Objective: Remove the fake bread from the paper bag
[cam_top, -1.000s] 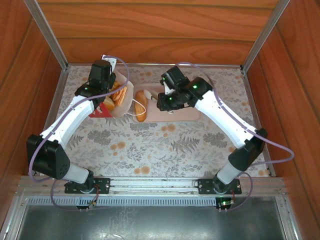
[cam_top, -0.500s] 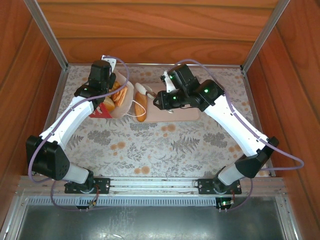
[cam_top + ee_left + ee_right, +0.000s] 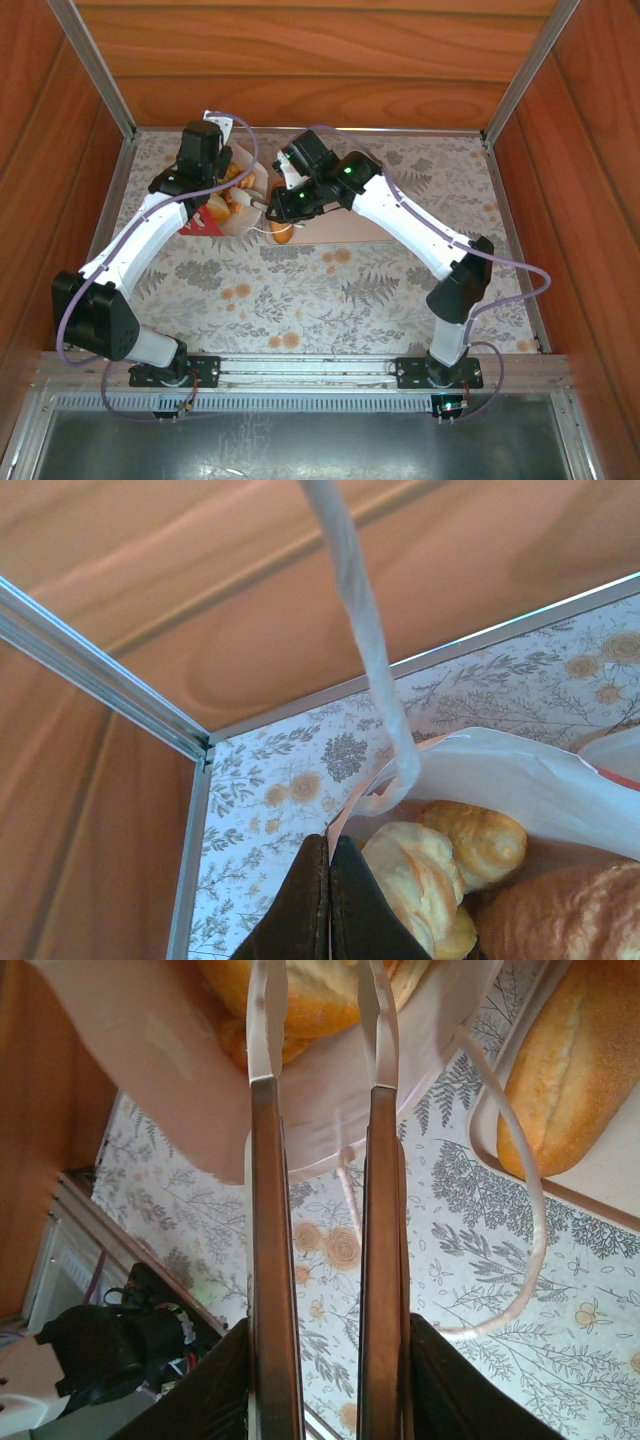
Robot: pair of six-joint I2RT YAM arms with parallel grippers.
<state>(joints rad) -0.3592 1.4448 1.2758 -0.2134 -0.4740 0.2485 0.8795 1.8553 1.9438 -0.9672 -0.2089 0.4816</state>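
Reaching with fingers spread, the right gripper (image 3: 318, 985) stands at the open mouth of the paper bag (image 3: 150, 1050), which holds fake bread (image 3: 478, 842). The left gripper (image 3: 329, 880) is pressed together on the bag's rim. One oval loaf (image 3: 560, 1070) lies on the pale pink tray (image 3: 620, 1180) just beside the bag, on a floral tablecloth (image 3: 330, 290) enclosed by wood panels (image 3: 320, 60).

The paper bag (image 3: 520, 770) is matt white paper, softly creased, and its string handle (image 3: 365, 630) is twisted and dull. The fake bread (image 3: 480, 840) is glossy, golden and plastic-looking. The counter (image 3: 300, 290) has a matt floral covering. The walls (image 3: 320, 60) are smooth satin wood — the rail (image 3: 90, 675) is brushed metal.
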